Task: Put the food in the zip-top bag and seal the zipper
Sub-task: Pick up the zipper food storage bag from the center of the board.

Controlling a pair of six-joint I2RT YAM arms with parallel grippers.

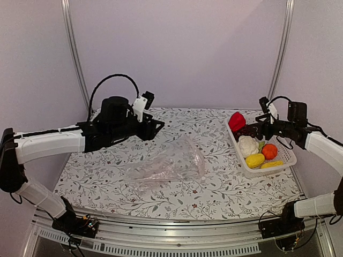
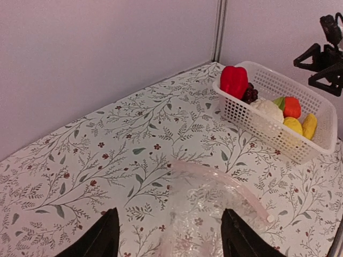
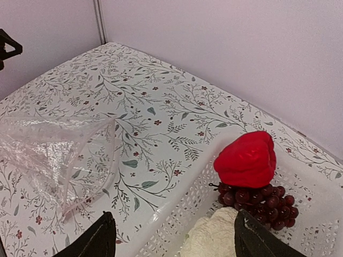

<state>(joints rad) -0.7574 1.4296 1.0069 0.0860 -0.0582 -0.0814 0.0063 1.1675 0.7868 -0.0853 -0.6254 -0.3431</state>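
The zip-top bag lies crumpled and empty in the middle of the table, its mouth toward the basket. Along that mouth runs the zipper, a pale curved strip. The food sits in a white mesh basket: red pepper, dark grapes, cauliflower, an orange piece, a yellow lemon-like piece and a banana. My left gripper hovers open above the bag's far side, holding nothing. Over the basket, right of the pepper, my right gripper stands open and empty.
The basket stands at the table's right edge, close to the right wall. A pale wall and two metal uprights close off the back. The floral cloth covers the whole table.
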